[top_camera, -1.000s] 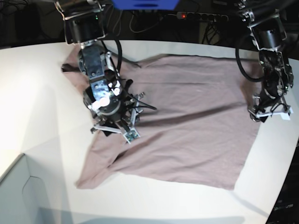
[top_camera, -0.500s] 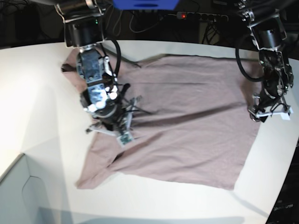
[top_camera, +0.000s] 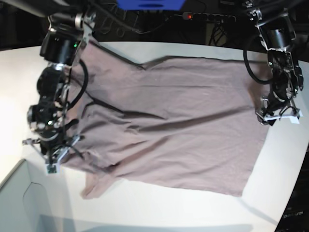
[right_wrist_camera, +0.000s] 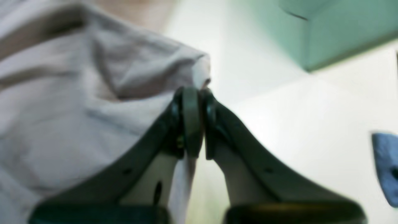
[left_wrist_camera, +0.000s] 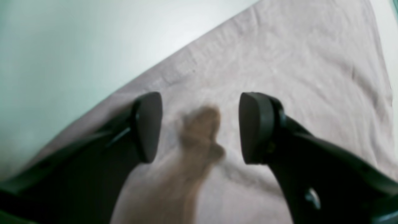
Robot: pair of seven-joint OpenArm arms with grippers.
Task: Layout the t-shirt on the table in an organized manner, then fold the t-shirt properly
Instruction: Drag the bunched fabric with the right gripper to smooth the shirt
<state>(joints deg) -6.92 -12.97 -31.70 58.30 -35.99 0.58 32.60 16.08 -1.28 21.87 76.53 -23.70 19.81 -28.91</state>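
The mauve t-shirt (top_camera: 183, 125) lies spread across the white table (top_camera: 145, 208), creased toward its left side. At the shirt's left edge my right gripper (top_camera: 54, 155) is shut on a pinch of fabric. In the right wrist view the jaws (right_wrist_camera: 194, 121) are pressed together on a fold of the t-shirt (right_wrist_camera: 77, 93), well above the table (right_wrist_camera: 279, 109). My left gripper (top_camera: 277, 117) hangs over the shirt's right edge. Seen from the left wrist, it (left_wrist_camera: 202, 127) is open above the t-shirt (left_wrist_camera: 279, 62), with a blurred shadow on the cloth between the fingers, touching neither.
A pale grey-blue box corner (top_camera: 19, 203) stands at the front left, close to the right gripper, and shows as a greenish box (right_wrist_camera: 326, 28) in the right wrist view. Cables and a power strip (top_camera: 207, 17) lie behind the table's far edge.
My right gripper has shut on the shirt and dragged its left part leftward toward the table's left side, stretching the cloth. The left arm has not moved.
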